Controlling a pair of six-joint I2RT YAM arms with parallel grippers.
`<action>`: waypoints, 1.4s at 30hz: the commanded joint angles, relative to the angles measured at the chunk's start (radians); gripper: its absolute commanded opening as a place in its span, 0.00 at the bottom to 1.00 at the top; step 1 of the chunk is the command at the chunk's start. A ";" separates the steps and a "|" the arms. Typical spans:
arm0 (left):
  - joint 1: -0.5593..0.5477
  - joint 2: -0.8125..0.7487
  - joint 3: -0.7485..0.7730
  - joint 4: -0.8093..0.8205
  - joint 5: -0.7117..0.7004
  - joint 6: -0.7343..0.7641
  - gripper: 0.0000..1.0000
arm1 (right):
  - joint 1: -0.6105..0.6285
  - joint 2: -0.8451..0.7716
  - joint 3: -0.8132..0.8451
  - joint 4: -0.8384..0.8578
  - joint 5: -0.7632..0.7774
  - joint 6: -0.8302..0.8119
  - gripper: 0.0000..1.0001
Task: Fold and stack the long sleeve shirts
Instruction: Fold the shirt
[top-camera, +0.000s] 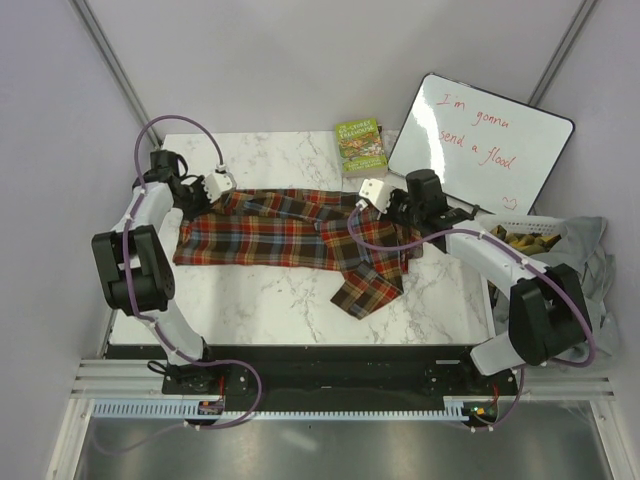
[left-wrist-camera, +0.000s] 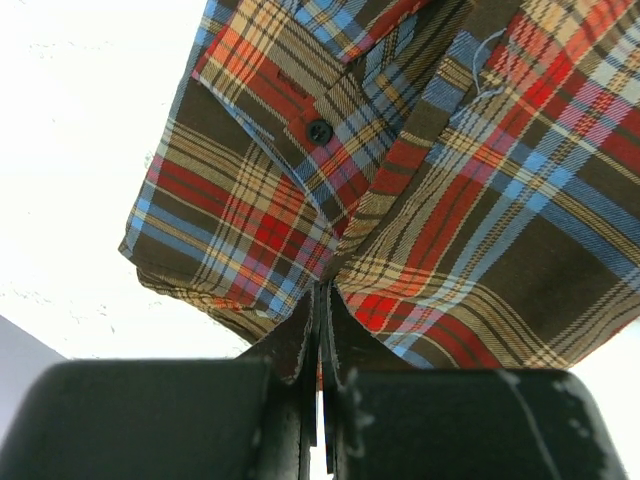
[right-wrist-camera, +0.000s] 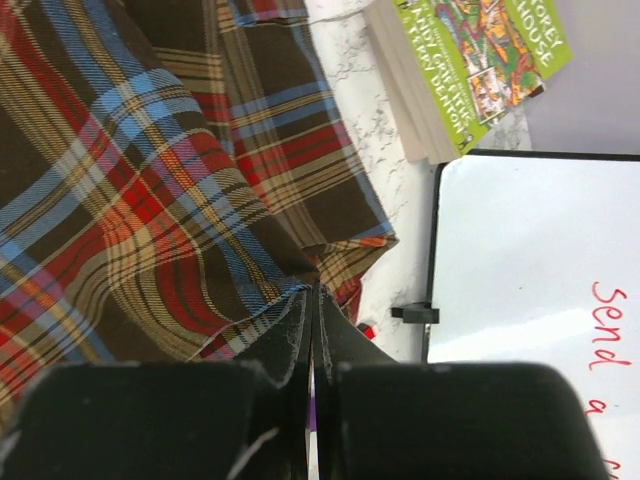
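A plaid flannel long sleeve shirt (top-camera: 285, 235) in red-orange, dark brown and blue lies spread across the middle of the marble table, with one sleeve (top-camera: 365, 285) trailing toward the front. My left gripper (top-camera: 215, 190) is shut on the shirt's far left edge; the left wrist view shows the cloth (left-wrist-camera: 400, 190) pinched between the jaws. My right gripper (top-camera: 375, 195) is shut on the shirt's far right edge; the right wrist view shows the cloth (right-wrist-camera: 170, 200) bunched at the fingertips. Other shirts show only as grey cloth (top-camera: 590, 260) at the right.
A green book (top-camera: 361, 146) lies at the back of the table, also in the right wrist view (right-wrist-camera: 470, 60). A whiteboard (top-camera: 480, 140) with red writing leans at the back right. A white basket (top-camera: 530, 235) with cloth stands at the right edge.
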 joint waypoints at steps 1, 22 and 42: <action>0.004 0.015 0.050 0.042 -0.044 -0.042 0.02 | -0.010 0.027 0.069 0.063 -0.016 -0.007 0.00; 0.016 -0.069 -0.041 0.047 -0.107 -0.229 0.48 | -0.059 0.128 0.308 -0.366 -0.043 0.232 0.56; 0.019 -0.034 -0.357 0.079 -0.235 -0.243 0.42 | -0.087 0.472 0.312 -0.674 -0.141 0.398 0.37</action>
